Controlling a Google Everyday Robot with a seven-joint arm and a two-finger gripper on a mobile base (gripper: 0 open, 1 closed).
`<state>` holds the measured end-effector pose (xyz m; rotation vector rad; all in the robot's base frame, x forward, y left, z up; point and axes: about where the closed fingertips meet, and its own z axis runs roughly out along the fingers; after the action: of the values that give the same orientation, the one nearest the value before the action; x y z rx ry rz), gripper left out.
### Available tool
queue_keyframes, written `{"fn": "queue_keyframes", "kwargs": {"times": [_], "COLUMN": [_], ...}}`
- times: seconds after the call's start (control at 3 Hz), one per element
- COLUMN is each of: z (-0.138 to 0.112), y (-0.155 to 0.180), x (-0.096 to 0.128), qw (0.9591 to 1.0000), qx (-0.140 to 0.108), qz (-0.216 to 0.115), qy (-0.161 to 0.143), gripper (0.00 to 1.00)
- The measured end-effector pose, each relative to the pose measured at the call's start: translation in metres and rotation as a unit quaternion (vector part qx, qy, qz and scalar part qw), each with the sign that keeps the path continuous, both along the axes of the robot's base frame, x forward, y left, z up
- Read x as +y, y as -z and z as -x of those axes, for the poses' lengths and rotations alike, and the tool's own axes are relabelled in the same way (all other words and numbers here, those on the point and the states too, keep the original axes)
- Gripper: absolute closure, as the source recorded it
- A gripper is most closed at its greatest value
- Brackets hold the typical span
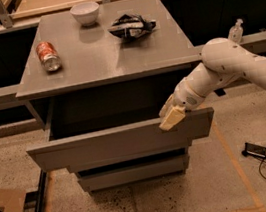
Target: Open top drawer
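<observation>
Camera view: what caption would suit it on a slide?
The claw sits at the front edge of the top drawer, which is pulled well out.

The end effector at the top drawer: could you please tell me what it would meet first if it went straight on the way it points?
Probably the top drawer, at its front panel: the end effector sits at the panel's upper edge, pointing down-left. Depth is unclear.

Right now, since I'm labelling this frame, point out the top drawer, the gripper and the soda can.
top drawer [109,143]: camera view, middle of its front panel.
gripper [172,116]: camera view, its tip at the drawer front's upper edge, right side.
soda can [48,56]: camera view, middle of its side.
</observation>
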<state>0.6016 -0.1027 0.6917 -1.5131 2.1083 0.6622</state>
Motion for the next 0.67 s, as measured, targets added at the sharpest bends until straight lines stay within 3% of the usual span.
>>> {"fn": "queue_keyframes", "kwargs": {"times": [0.33,0.67], "z": [0.0173,0.0173], "y": [0.0057,0.0054], "x": [0.0045,0.0045], "qw": [0.9984,0.9984], "qx": [0.033,0.033], "qz": [0.039,0.039], "qy": [-0.023,-0.023], "gripper": [1.00,1.00]}}
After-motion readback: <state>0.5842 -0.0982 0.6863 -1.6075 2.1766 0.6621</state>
